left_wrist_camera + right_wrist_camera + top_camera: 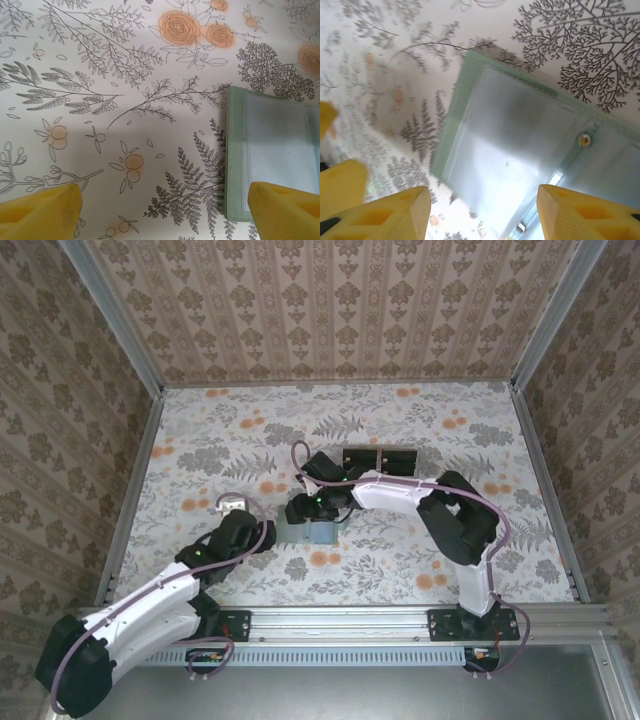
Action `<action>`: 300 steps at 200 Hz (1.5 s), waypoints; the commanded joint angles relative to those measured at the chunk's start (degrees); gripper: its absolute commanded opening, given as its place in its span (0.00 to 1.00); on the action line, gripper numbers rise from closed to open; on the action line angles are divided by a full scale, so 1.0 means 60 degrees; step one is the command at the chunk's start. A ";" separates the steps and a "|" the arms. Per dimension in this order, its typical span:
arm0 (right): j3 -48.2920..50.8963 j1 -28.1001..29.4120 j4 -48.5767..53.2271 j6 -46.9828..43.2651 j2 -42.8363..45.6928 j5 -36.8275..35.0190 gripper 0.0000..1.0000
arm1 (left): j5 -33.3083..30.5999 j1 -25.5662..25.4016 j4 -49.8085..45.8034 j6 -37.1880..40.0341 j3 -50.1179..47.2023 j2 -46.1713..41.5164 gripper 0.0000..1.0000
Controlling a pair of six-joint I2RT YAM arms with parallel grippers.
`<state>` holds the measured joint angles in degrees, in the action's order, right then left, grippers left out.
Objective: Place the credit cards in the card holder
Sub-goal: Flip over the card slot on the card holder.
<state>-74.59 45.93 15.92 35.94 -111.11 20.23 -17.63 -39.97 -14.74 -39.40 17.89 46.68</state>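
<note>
From where I stand, the card holder [270, 145] lies opened flat on the floral table [430, 430], a little left of the middle. Its grey-green inner faces are turned up, and the snap stud [583, 139] shows on one of them. The clear stand [378, 459] with its black blocks sits near it, at about 1 o'clock from the wallet.

The right gripper [485, 210] hangs right over the open wallet. Its yellow fingers are spread well apart with only the wallet's inner face showing between them, so it has hold of nothing. Whether the tips press on the leather I cannot tell.

The left gripper [162, 200] hovers over bare cloth with the wallet's edge at its 3 o'clock. Its fingers are spread wide too, and they are empty.

I can't pick out the pink cards with any confidence. In the overhead view a small pale block [232, 503] sits at 12 o'clock from the left wrist. It might be a card or part of the arm, and it is too small to say.

To my eye the wallet is ready and no card is in hand, so the loading itself looks not yet begun. The next move should be bringing the left gripper right to the wallet's left part. Loading a card calls for narrowing the fingers onto a thin edge, then feeding the card square into a slot while the other arm steadies the holder.
</note>
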 commanded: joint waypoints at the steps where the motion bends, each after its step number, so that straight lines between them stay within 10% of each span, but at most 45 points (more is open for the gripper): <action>1: 0.0178 -0.0068 0.0344 0.0234 0.1016 -0.0809 0.60 | 0.0355 0.0027 0.0636 0.0207 0.0368 0.0481 0.89; 107: 0.1092 -0.0113 0.0605 0.0572 0.1156 -0.2389 0.59 | 0.0585 -0.0512 0.1913 0.0793 0.1302 0.3181 0.92; 300: 0.1717 -0.0416 -0.1326 0.1508 -0.0183 -0.0425 0.60 | 0.0516 -0.1481 0.3166 0.1886 0.1193 0.3892 0.92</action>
<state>-65.41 43.22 9.54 42.74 -109.08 13.78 -15.92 -47.29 0.80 -30.79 24.75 69.41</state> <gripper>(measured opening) 0.602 0.916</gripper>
